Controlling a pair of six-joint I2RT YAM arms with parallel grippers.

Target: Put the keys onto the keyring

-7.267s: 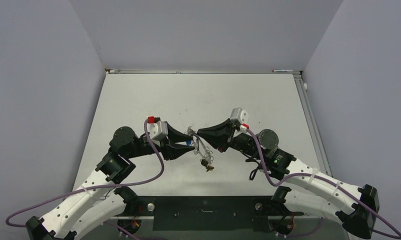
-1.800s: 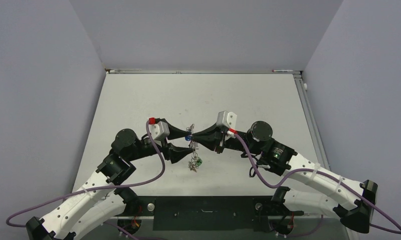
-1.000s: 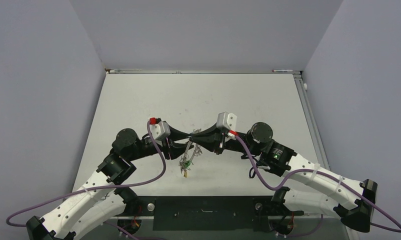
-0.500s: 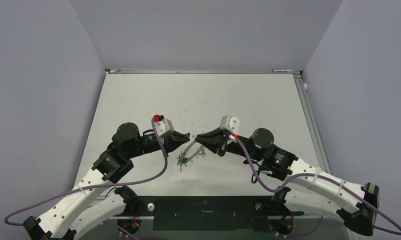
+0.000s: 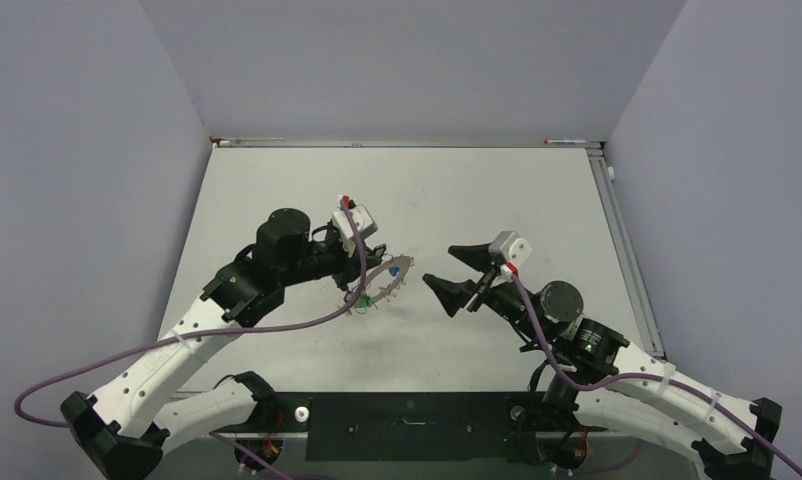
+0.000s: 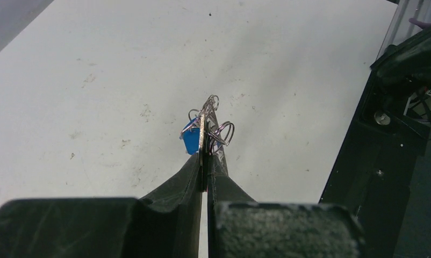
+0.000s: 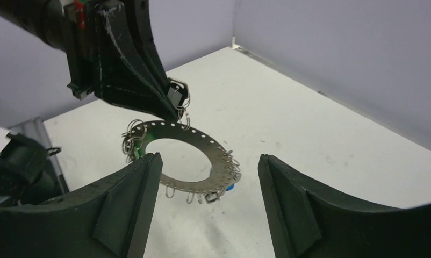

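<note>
Left end effector [image 6: 205, 166]: clenched on the keyring [image 7: 202, 138] rim, held above the tabletop [image 5: 307, 190], centre-left. Right end effector [image 5: 439, 266]: released, apart on the right. Risk: the thin edge grip may slip, and the dangling keys [image 6: 191, 141] may swing or snag.

Scuffed white table [image 5: 497, 200] — faint dark specks
</note>
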